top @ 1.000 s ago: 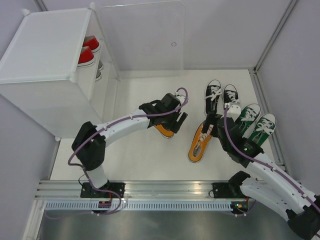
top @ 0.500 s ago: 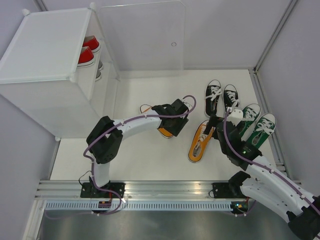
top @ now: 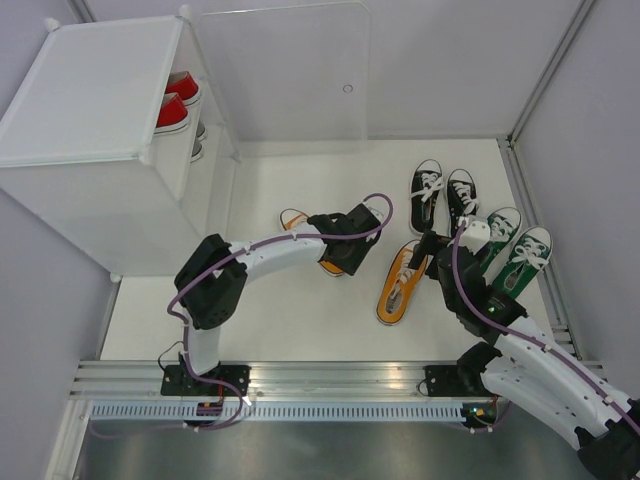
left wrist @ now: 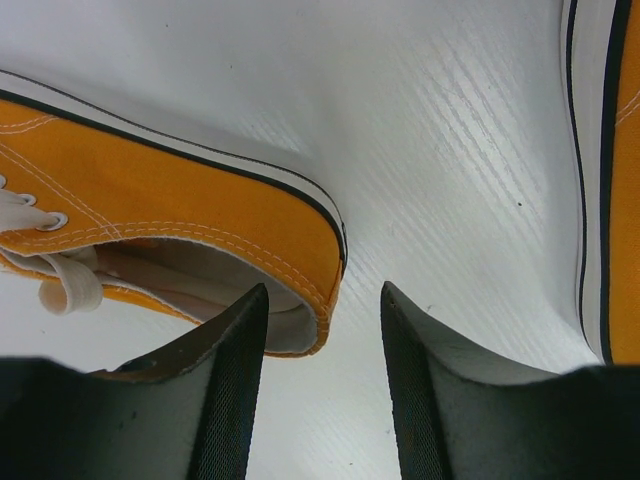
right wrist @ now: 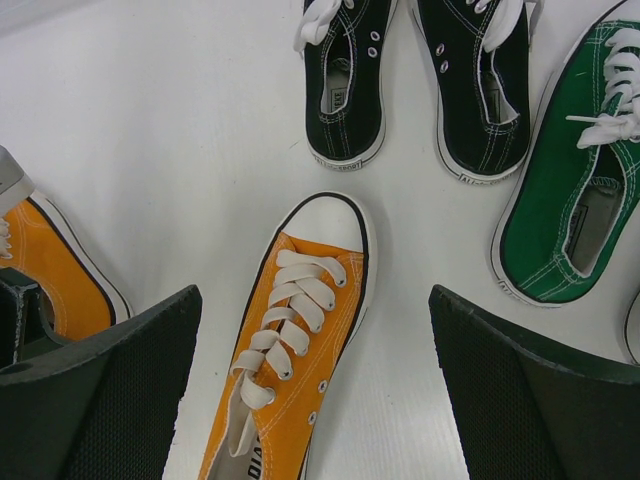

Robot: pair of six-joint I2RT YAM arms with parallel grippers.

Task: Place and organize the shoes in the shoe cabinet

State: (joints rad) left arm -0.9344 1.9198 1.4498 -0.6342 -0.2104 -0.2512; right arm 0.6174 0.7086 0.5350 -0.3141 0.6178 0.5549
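An orange shoe [top: 298, 221] lies mid-floor, its heel [left wrist: 210, 225] under my left gripper [top: 345, 247]. In the left wrist view the left gripper [left wrist: 320, 295] is open and straddles the heel's back wall: one finger [left wrist: 215, 390] is over the shoe's opening, the other finger [left wrist: 450, 400] stands clear outside. My right gripper [top: 432, 250] hangs wide open above the second orange shoe [right wrist: 290, 330], touching nothing. Black shoes [top: 443, 188] and green shoes [top: 510, 245] lie at the right. The shoe cabinet [top: 90, 110] at the far left holds red shoes [top: 175, 103], with grey shoes [top: 198, 140] below them.
The cabinet's clear door panel [top: 285, 75] stands swung open at the back. Grey walls close in the white floor [top: 260, 310] on three sides. A metal rail [top: 320, 385] with both arm bases runs along the near edge.
My left gripper has swung round over the orange shoe's heel and its jaws have narrowed; the shoe's toe now shows. The right arm has shifted only slightly.
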